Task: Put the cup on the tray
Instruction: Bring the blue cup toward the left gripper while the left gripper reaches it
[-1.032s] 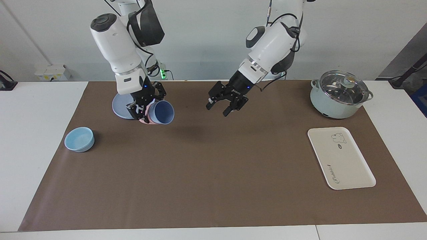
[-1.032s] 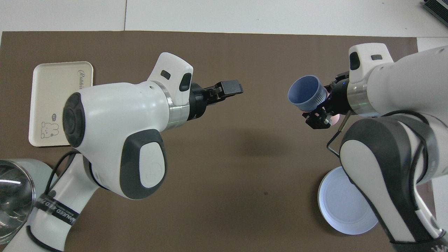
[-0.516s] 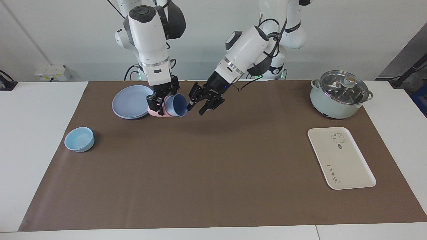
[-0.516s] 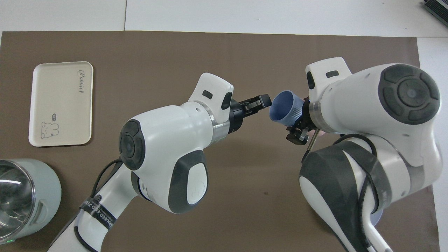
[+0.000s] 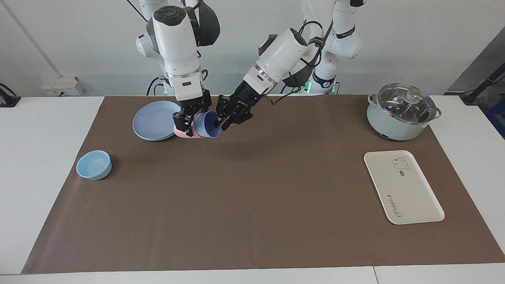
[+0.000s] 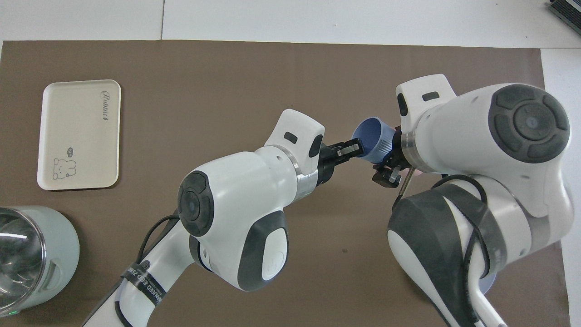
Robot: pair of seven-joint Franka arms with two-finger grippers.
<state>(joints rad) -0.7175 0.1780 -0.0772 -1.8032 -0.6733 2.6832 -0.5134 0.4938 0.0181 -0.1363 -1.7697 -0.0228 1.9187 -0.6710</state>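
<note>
The right gripper (image 5: 188, 123) is seen clamped on a pink cup (image 5: 182, 131) in which the cup (image 5: 208, 124) is nested, the pair being held in the air just beside the plate (image 5: 153, 120), toward the left arm's end of the table from it. The stack is tipped on its side, so that the cup's long axis runs roughly level and its open mouth is turned toward the left gripper (image 5: 230, 115). That gripper is closing, and one finger appears to be inside the mouth with the other outside the wall, though whether the rim is touched cannot be told; in the overhead view the left gripper (image 6: 348, 149) is shown right at the rim of the cup (image 6: 373, 141). The coming move is judged to turn on this one relation: the cup lies straight ahead of the left gripper along its own line of reach, mouth first, so a pinch on the rim wall would be followed by a pull along the cup's axis, away from the plate, to slide it out of the pink cup. The right gripper (image 6: 387, 172) would have to hold the pink cup firm meanwhile. The tray (image 5: 403, 186) lies well apart from the plate, at the left arm's end of the table, and the left arm is plainly the nearer one for that delivery. A pot (image 5: 402, 111) stands just beside the tray, nearer to the robots, and a bowl (image 5: 94, 164) sits near the plate, farther from the robots.
</note>
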